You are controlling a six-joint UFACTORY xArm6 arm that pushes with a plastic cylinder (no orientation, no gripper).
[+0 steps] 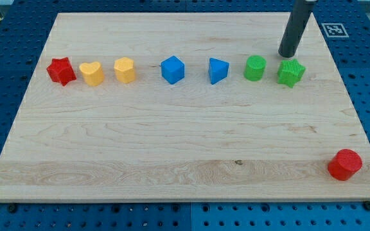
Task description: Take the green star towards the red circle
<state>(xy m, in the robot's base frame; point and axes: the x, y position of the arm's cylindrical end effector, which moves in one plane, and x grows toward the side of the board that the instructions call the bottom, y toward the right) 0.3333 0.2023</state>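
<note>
The green star [291,72] lies at the right end of a row of blocks across the upper part of the wooden board [185,135]. The red circle [345,164] sits near the board's bottom right corner, far below the star. My tip [288,55] is just above the green star at its upper left edge, touching it or nearly so. The rod rises from there toward the view's top.
Left of the star in the same row stand a green circle [255,68], a blue triangle [218,70], a blue cube [172,70], a yellow hexagon [125,70], a yellow heart [92,74] and a red star [61,70].
</note>
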